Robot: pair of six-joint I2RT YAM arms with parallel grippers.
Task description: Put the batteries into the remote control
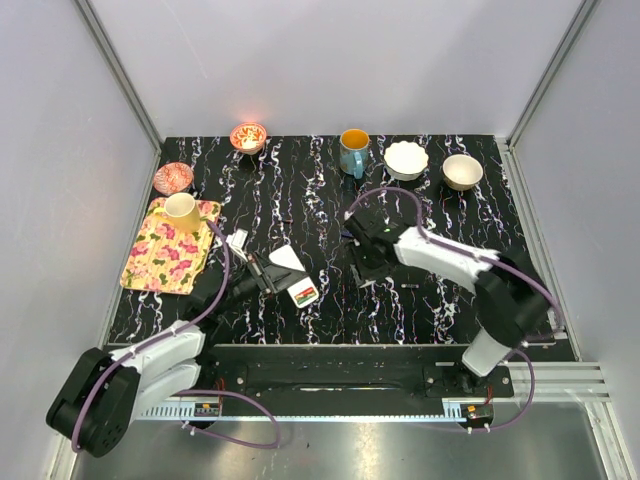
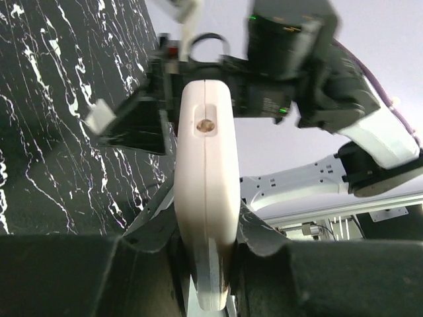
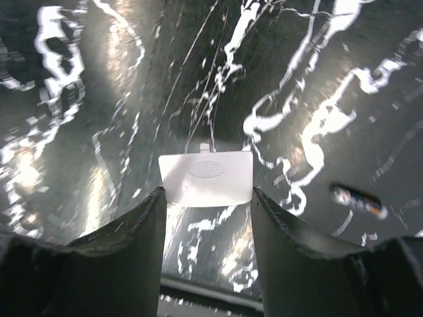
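Observation:
My left gripper [image 1: 270, 276] is shut on the white remote control [image 1: 296, 278] and holds it at mid-table, with the red button end toward the near side. In the left wrist view the remote [image 2: 205, 172] stands edge-on between the pads of the left gripper [image 2: 206, 261]. My right gripper [image 1: 358, 268] points down at the table, shut on the small white cover piece [image 3: 206, 178], held at the tips of the right gripper [image 3: 206, 195]. The cover also shows in the left wrist view [image 2: 100, 116]. One battery [image 3: 359, 201], dark with an orange end, lies on the table to its right.
A floral tray [image 1: 160, 262] with a yellow cup [image 1: 182, 210] sits at the left. Along the back edge stand a red dish [image 1: 173, 177], a patterned bowl [image 1: 248, 135], a blue mug [image 1: 353, 150], a white bowl [image 1: 406, 158] and a beige bowl [image 1: 462, 170].

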